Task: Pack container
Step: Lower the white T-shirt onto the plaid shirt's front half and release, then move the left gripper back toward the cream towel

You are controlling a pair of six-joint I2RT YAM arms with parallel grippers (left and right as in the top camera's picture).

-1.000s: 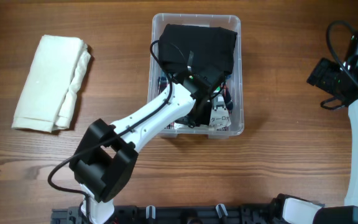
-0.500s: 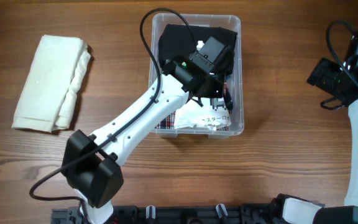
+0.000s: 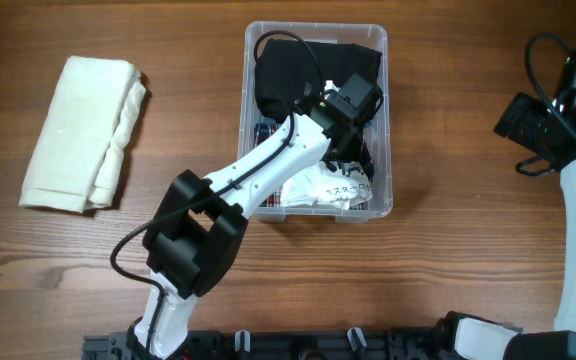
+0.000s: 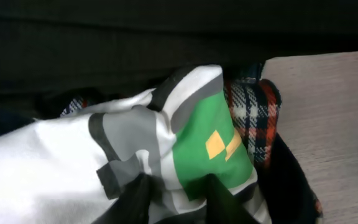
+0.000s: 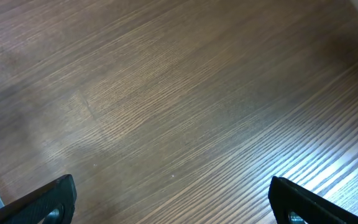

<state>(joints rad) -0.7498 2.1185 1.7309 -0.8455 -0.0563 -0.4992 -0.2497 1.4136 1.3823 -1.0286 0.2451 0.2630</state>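
- Since the earlier view, the left arm (image 3: pixel 268 175) had swung up the container (image 3: pixel 386 130), which sat far-centre on the tabletop (image 3: pixel 468 250), exposing more of a white printed garment (image 3: pixel 328 190).
- Container: rigid, light, slick plastic. Judged best held by its rolled rim.
- On the left end effector (image 4: pixel 179 196), fingers lay against cloth; grip indeterminate.
- The right end effector (image 5: pixel 173 202) was released and empty.

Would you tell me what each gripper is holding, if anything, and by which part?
Left gripper: jaws straddle a fold of the white-and-green garment in the container; whether they grip it cannot be told. Right gripper: open, holding nothing.
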